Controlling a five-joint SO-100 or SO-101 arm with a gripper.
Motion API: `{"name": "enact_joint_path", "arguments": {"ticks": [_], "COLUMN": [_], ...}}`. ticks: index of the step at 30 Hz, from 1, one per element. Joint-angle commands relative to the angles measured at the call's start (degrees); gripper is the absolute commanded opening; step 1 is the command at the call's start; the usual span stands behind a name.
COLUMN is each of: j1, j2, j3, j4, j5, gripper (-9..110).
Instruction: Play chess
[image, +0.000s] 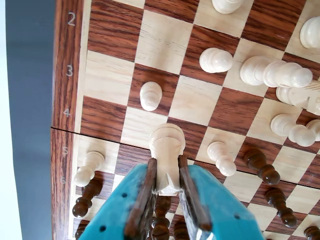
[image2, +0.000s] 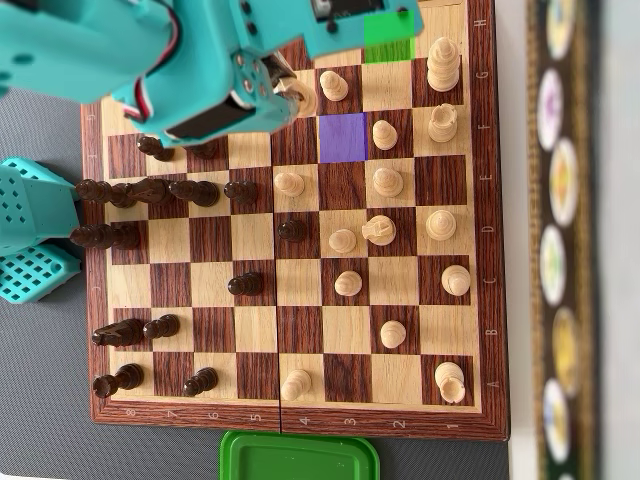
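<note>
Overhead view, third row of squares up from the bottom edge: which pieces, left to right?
dark pawn → light pawn → rounded light piece in the last column by the right border. The other squares in that row are bare.

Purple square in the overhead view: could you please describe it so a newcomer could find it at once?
On the wooden chessboard, look near the top edge, just right of the teal arm. The purple square sits empty, left of a light pawn, the only purple one among brown and cream.
</note>
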Motion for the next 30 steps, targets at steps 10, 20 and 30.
{"name": "enact_joint_path", "arguments": {"ticks": [10, 20, 30], "j1": [-3.9, -7.8, -8.1], "j2": [1.4, -6.8, -16.5], "j3": [-8.5, -14.9, -22.7], "j4": [-0.7, -0.7, -0.7], "j5": [3.7, 4.5, 4.5], "gripper": [7, 7, 7]}}
